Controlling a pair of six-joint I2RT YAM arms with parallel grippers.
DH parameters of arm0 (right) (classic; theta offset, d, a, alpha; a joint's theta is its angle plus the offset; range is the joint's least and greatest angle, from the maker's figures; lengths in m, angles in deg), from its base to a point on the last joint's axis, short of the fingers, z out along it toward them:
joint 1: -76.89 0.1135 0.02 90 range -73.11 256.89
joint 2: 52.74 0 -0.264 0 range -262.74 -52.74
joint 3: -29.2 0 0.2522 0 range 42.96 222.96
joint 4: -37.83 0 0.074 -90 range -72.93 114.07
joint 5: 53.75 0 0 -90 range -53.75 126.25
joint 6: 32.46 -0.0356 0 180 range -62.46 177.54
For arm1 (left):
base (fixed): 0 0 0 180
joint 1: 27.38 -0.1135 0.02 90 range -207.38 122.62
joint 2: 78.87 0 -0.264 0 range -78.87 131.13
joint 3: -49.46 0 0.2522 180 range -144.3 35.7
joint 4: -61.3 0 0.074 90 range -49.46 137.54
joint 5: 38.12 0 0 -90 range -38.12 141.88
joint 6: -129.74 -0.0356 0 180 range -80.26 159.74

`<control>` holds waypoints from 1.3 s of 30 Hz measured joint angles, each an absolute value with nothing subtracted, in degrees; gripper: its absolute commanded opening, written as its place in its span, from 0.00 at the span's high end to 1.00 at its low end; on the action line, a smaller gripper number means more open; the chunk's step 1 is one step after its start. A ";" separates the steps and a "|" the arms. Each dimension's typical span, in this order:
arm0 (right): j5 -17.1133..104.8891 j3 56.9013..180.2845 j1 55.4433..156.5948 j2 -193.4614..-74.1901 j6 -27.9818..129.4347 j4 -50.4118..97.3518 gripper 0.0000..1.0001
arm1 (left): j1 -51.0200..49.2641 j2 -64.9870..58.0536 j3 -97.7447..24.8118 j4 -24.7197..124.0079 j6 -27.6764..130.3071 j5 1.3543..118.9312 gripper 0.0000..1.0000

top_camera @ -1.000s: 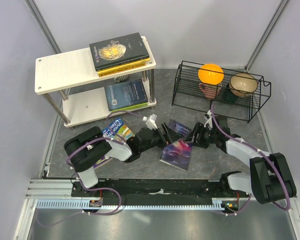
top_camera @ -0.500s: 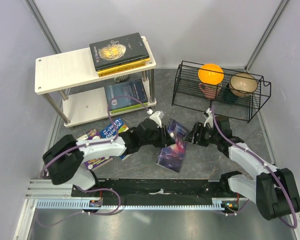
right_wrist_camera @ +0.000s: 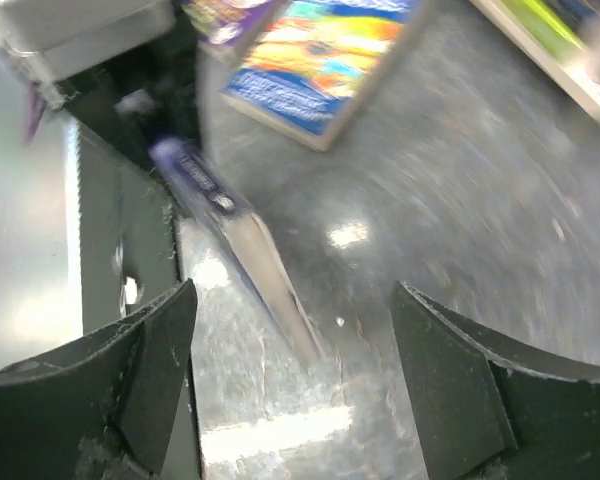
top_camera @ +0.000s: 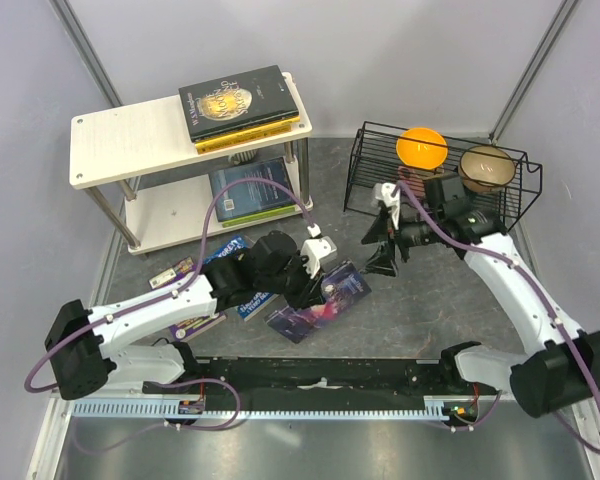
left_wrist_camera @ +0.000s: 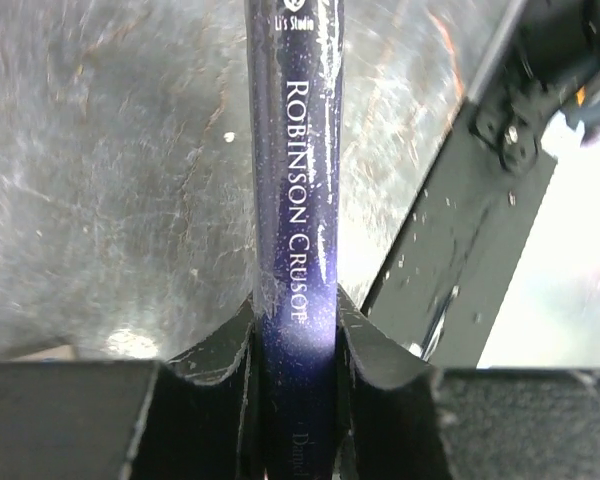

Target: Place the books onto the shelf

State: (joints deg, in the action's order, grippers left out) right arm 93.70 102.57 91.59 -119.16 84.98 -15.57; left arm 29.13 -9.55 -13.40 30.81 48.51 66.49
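Grey tabletop (top_camera: 420,300) carries the shelf (top_camera: 120,140) at the far left. The left hand (top_camera: 315,283) is clamped narrowly on the spine of the dark galaxy book (top_camera: 305,318), which is held tilted in front of the shelf. The right hand (top_camera: 380,240) hangs near that book, apart from it, its jaws wide and holding nothing. Stacked books (top_camera: 242,100) lie on the shelf's top tier, and a blue book (top_camera: 252,187) lies on the lower one.

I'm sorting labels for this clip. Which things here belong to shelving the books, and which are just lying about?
Job:
shelf
galaxy-cover book, gripped by left tool
shelved books
floor books

Lying about:
black wire rack
orange bowl
tan bowl
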 measured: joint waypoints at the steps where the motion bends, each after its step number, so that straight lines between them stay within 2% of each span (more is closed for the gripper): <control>1: 94.55 105.37 93.14 -120.84 89.42 -19.68 0.13 | 29.18 -9.84 -14.40 29.52 46.52 67.21 0.98; 6: 96.08 109.07 100.60 -125.76 102.84 -31.86 0.16 | 29.33 -10.49 -18.88 25.83 40.01 69.44 0.98; 9: 95.56 109.24 103.61 -125.98 106.25 -34.85 0.32 | 29.40 -11.59 -20.83 24.27 37.54 70.97 0.98; 10: 95.45 109.61 104.40 -125.98 107.12 -35.51 0.52 | 29.40 -12.00 -21.31 23.66 36.91 71.48 0.98; 12: 95.38 110.49 105.51 -125.98 108.76 -36.16 0.77 | 29.40 -12.72 -21.94 23.01 36.01 71.83 0.98; 13: 95.03 111.16 106.34 -126.02 109.42 -36.34 1.00 | 29.40 -13.07 -22.19 22.72 35.53 72.13 0.98; 17: 94.16 112.58 108.36 -126.72 111.43 -36.84 1.00 | 29.66 -14.52 -22.54 20.23 35.03 72.72 0.96; 18: 94.14 112.63 108.90 -126.79 111.56 -36.80 1.00 | 29.68 -14.86 -22.54 19.81 35.16 72.37 0.86; 19: 93.87 112.69 109.23 -126.81 111.56 -36.53 1.00 | 29.83 -15.17 -22.54 19.62 35.31 71.65 0.56; 20: 93.50 112.91 109.38 -126.70 111.47 -36.36 1.00 | 29.94 -15.48 -22.54 19.55 35.48 70.95 0.45; 22: 91.42 113.83 109.89 -126.33 111.08 -36.36 1.00 | 30.10 -17.05 -22.47 20.69 37.85 67.72 0.24; 25: 85.46 114.33 110.58 -125.08 110.45 -38.13 1.00 | 28.83 -23.24 -21.68 24.69 44.31 62.82 0.12; 32: 74.88 115.58 110.54 -121.36 108.94 -40.95 1.00 | 25.02 -39.13 -17.35 31.81 64.40 59.30 0.10; 39: 66.49 116.85 110.54 -115.24 108.65 -38.04 1.00 | 21.77 -41.57 -4.15 37.63 94.43 59.83 0.08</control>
